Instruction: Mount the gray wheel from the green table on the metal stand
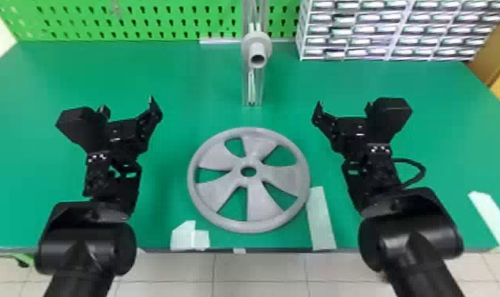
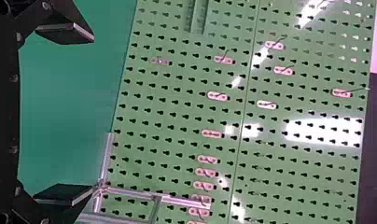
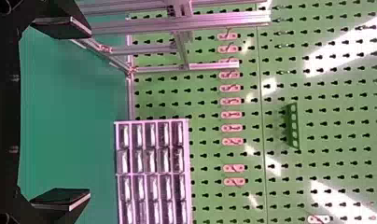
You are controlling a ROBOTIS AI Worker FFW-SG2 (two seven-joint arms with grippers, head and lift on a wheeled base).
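The left black claw (image 2: 91, 113) and right black claw (image 3: 89, 113) are open and empty. The gray spoked wheel (image 1: 260, 203) lies on the green desk (image 1: 173, 79); lifting and mounting on the upright metal stand (image 1: 252, 89) are left.

Black arms (image 1: 89, 249) have rounded housings (image 1: 410, 241), silvery screws (image 1: 380, 149) and, right, a looped cable (image 1: 423, 170).

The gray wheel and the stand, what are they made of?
The gray wheel looks like matte plastic: even gray, no metal shine, though paint could hide something else. The stand looks like satin aluminum: silvery bars with long grooves, but it could be another metal.
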